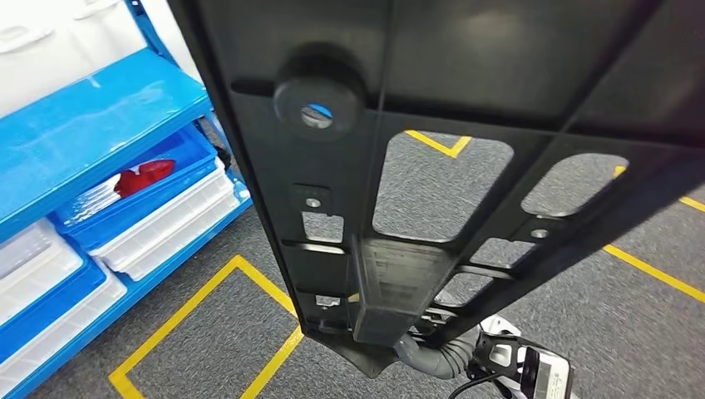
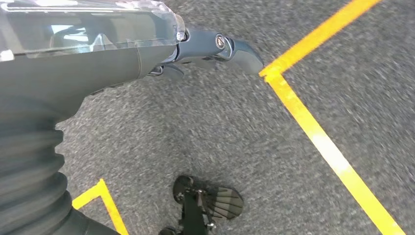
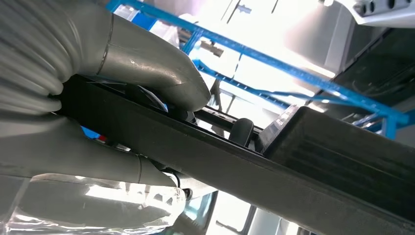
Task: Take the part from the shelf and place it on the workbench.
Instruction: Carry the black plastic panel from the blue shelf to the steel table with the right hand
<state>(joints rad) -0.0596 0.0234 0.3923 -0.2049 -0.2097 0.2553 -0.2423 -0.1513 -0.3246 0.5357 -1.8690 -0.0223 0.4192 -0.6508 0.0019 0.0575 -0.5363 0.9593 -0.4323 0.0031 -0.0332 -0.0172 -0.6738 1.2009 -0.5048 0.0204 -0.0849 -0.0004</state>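
A large black plastic part [image 1: 432,125], a flat frame with cut-outs and a round boss, is held up close in the head view and tilts across most of it. My right hand [image 1: 428,353] grips its lower end from below. In the right wrist view the grey thumb and fingers of that hand [image 3: 122,73] clamp the part's long black edge [image 3: 274,166]. My left hand [image 2: 147,54] hangs over the grey carpet with its dark fingers [image 2: 220,46] stretched out and nothing in them.
A blue shelf [image 1: 91,125] stands at the left, carrying a blue bin [image 1: 179,150] with a red item [image 1: 143,176] and white trays [image 1: 166,224]. Yellow tape lines [image 1: 208,307] mark the grey carpet, also seen under the left hand [image 2: 318,137].
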